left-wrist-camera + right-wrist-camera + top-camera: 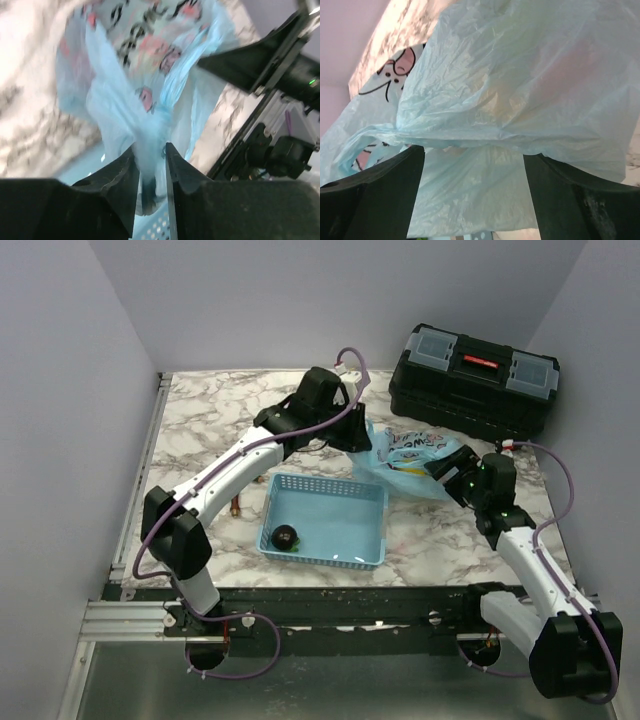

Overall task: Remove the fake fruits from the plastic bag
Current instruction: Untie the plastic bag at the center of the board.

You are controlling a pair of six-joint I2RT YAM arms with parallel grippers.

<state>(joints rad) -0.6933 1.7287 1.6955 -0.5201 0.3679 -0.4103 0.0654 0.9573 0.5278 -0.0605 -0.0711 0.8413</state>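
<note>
Opening around the plastic bag (415, 462), left hand (151, 152) hangs near the basket (335, 510); right hand (448, 473) spread apart, toolbox (475, 380) behind

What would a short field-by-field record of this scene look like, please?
plastic bag: just right of and behind the basket, stretched between the two grippers
left gripper: opening around a bunched strip of the bag
right gripper: open, fingers wide apart, bag film across the gap
fake fruits: one seen in the basket
basket: light blue, latticed, holds one dark round plum
toolbox: black, closed, far right corner
table: marbled top
</note>
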